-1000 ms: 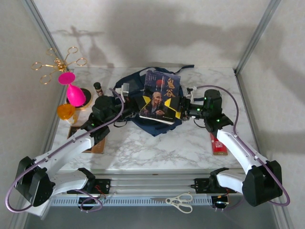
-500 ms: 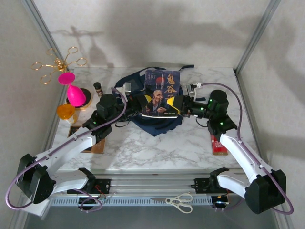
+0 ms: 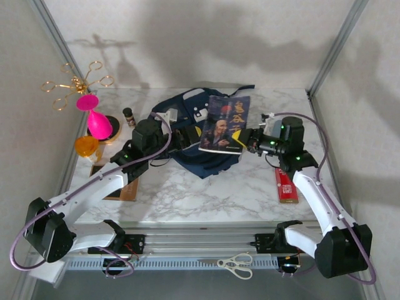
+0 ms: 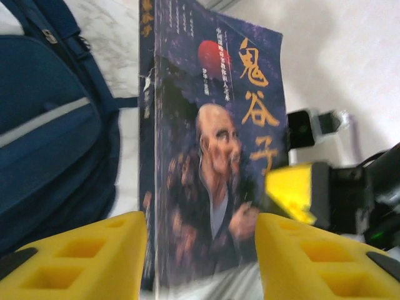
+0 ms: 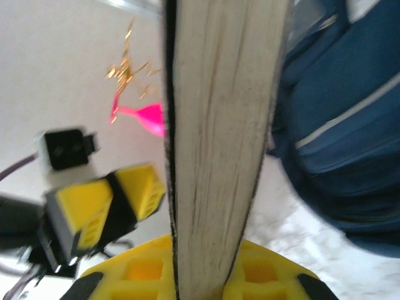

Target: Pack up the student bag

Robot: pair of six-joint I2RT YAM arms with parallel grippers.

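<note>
While book (image 3: 225,124) overhangs student bag (image 3: 209,164) | right fingers (image 5: 265,273) clamp it | left fingers (image 4: 94,250) apart

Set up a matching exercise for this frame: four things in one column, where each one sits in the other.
1. book
2. student bag
3. scissors
4. red box

a. flat on the table, near its right edge
b. clamped in the right hand
c. navy, lying mid-table
d. at the very front, off the table top

Pairs: 1-b, 2-c, 3-d, 4-a

Glossy book (image 4: 212,156), seemingly cloth student bag (image 4: 50,162)
</note>
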